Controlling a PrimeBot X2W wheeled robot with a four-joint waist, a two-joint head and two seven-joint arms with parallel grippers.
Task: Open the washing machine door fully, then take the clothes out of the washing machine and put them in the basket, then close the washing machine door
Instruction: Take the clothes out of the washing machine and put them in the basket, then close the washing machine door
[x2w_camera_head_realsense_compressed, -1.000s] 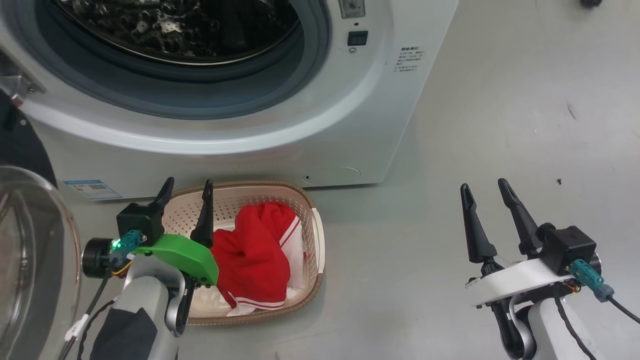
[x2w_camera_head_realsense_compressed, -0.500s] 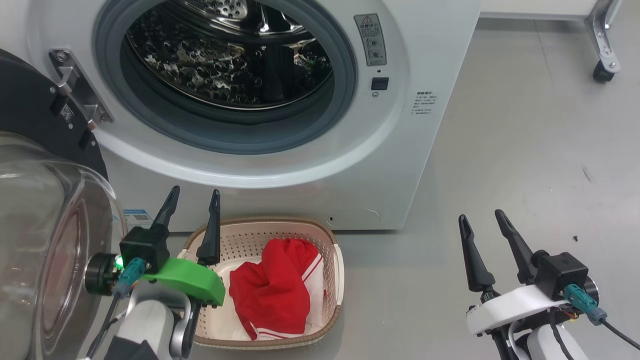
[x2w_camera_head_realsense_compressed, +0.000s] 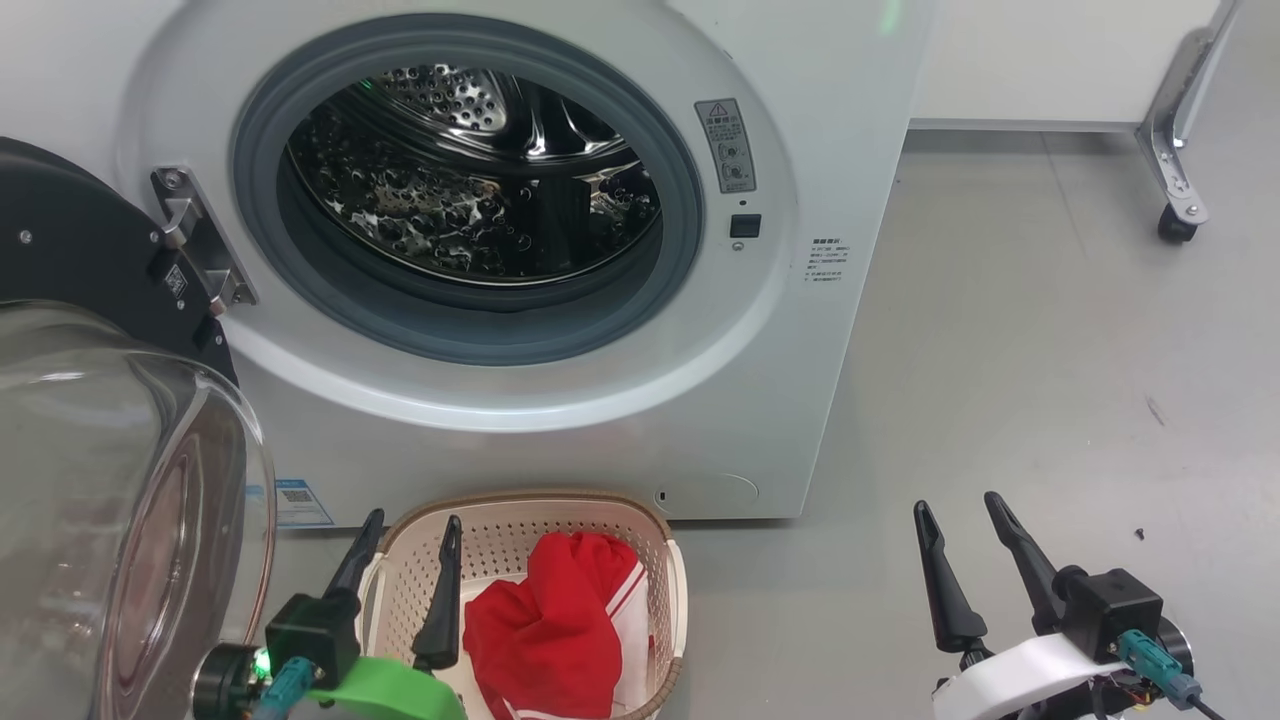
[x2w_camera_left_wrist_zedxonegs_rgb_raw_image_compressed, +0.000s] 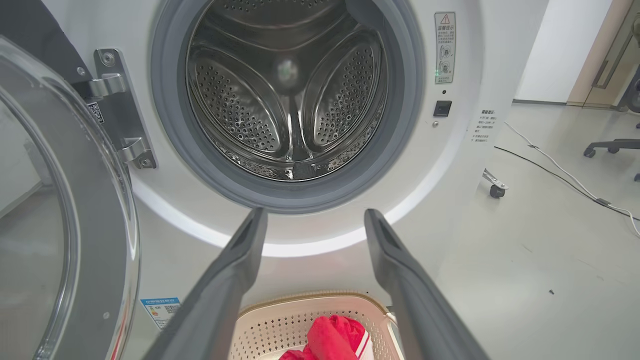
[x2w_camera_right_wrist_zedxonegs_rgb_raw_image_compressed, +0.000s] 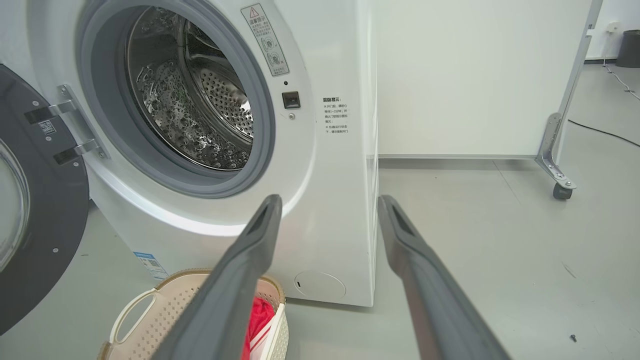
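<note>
The washer (x2w_camera_head_realsense_compressed: 800, 400) stands on the floor with its mouth open. In the left wrist view the drum (x2w_camera_left_wrist_zedxonegs_rgb_raw_image_compressed: 290, 100) looks bare, with no red fabric in it. So I judge the unloading done, and shutting the door is the step left.

The door (x2w_camera_head_realsense_compressed: 120, 480) hangs from the hinge (x2w_camera_head_realsense_compressed: 200, 240) at the left edge of the mouth. It is swung far out, with its glass bowl bulging towards the robot's left side. Its free edge lies out to the left, past the frame, so I cannot tell how far round it has gone.

The basket (x2w_camera_head_realsense_compressed: 530, 497) sits on the floor just before the washer's foot, below the mouth, with the clothes (x2w_camera_head_realsense_compressed: 545, 640) heaped inside.

The left gripper (x2w_camera_head_realsense_compressed: 415, 520) hovers over the basket's left end, fingers spread wide and holding nothing. The door's glass is close on its left. The right gripper (x2w_camera_head_realsense_compressed: 954, 502) is likewise wide and empty, over bare floor well off to the right of the washer's front corner.

The left arm is plainly the nearer. The door lies left of its fingers and must turn about the upright hinge line, rightward into the mouth. That probably means reaching round to the outer face or catching the rim.
</note>
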